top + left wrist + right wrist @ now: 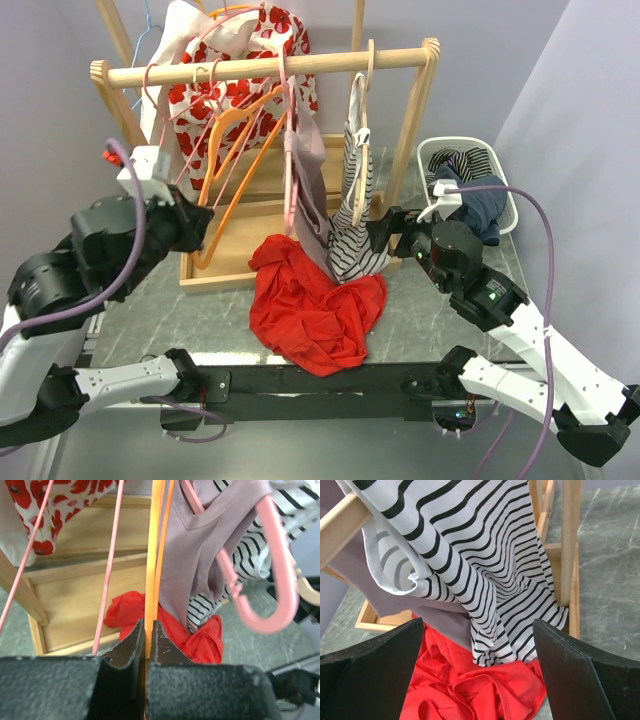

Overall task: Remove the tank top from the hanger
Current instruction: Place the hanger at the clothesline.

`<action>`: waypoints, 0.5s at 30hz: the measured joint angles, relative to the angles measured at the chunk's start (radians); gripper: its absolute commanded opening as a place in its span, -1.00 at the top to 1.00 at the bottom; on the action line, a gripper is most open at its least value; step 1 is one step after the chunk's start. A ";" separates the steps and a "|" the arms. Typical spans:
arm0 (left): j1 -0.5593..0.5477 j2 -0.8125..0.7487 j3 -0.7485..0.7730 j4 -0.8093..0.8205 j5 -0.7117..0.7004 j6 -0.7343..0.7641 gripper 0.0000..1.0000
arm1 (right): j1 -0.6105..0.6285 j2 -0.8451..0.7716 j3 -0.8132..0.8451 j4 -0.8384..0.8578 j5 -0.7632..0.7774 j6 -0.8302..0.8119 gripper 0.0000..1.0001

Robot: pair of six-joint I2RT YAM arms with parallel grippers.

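A red tank top (315, 305) lies crumpled on the table in front of the rack, off any hanger; it also shows in the left wrist view (200, 640) and the right wrist view (470, 685). My left gripper (207, 228) is shut on one shoulder arm of a bare orange hanger (240, 160), pinched between the jaws (147, 630) with the hanger (152, 555) rising from them. My right gripper (385, 232) is open and empty (477, 630), close to the hem of a black-and-white striped garment (490, 555) and just above the red top.
A wooden rack (260, 68) carries a mauve top (305, 170) on a pink hanger (270, 600), the striped garment on a wooden hanger (360, 150), and a red floral garment (230, 70). A white basket (505, 205) of clothes stands at the right.
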 measured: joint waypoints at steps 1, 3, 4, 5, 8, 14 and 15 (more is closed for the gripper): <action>0.000 0.013 0.007 0.003 -0.010 0.003 0.98 | -0.002 -0.003 -0.002 0.000 0.000 0.000 -0.96; 0.000 0.038 0.021 0.018 -0.027 0.018 0.98 | -0.006 -0.010 -0.006 0.002 0.001 0.000 -0.96; 0.000 0.046 0.023 0.027 -0.032 0.024 0.98 | -0.007 -0.012 -0.010 0.001 0.002 0.000 -0.96; 0.000 0.050 0.023 0.036 -0.038 0.031 0.98 | -0.008 -0.012 -0.014 0.000 0.002 0.000 -0.96; 0.000 0.053 0.030 0.037 -0.046 0.049 0.98 | -0.013 -0.011 -0.019 0.000 0.000 0.000 -0.96; 0.000 0.031 0.045 0.028 -0.027 0.058 0.98 | -0.026 -0.005 -0.019 0.001 -0.007 0.000 -0.96; 0.000 0.025 0.049 0.024 -0.023 0.058 0.98 | -0.029 -0.002 -0.020 0.003 -0.010 0.000 -0.96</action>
